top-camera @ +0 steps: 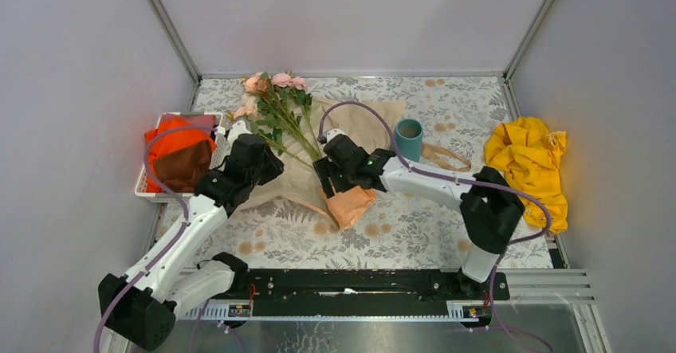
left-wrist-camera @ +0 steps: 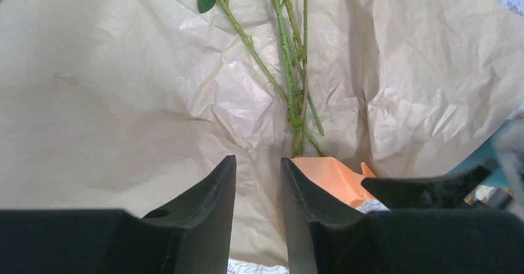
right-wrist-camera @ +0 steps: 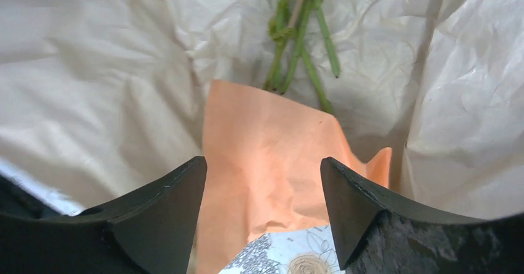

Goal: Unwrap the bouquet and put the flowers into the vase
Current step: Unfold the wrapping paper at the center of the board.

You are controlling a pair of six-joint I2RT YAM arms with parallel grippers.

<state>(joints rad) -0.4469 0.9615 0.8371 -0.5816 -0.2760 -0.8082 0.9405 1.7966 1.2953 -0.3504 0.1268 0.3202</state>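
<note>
The bouquet lies unwrapped on the table. Its flowers [top-camera: 275, 102], pink and peach roses on green stems [left-wrist-camera: 290, 70], rest on the spread crinkled tan paper [top-camera: 367, 122]. An orange paper sheet [top-camera: 351, 205] covers the stem ends [right-wrist-camera: 296, 39]. The teal vase [top-camera: 409, 139] stands upright to the right of the paper. My left gripper [top-camera: 273, 166] [left-wrist-camera: 258, 162] is open over the tan paper [left-wrist-camera: 123, 101], left of the stems. My right gripper [top-camera: 325, 179] [right-wrist-camera: 264, 162] is open wide above the orange sheet [right-wrist-camera: 266, 144]. Neither gripper holds anything.
A white basket [top-camera: 147, 190] with orange and brown cloths sits at the left edge. A yellow cloth [top-camera: 530, 166] lies at the right edge. A tan ribbon [top-camera: 446, 155] lies loose beside the vase. The two grippers are close together over the paper.
</note>
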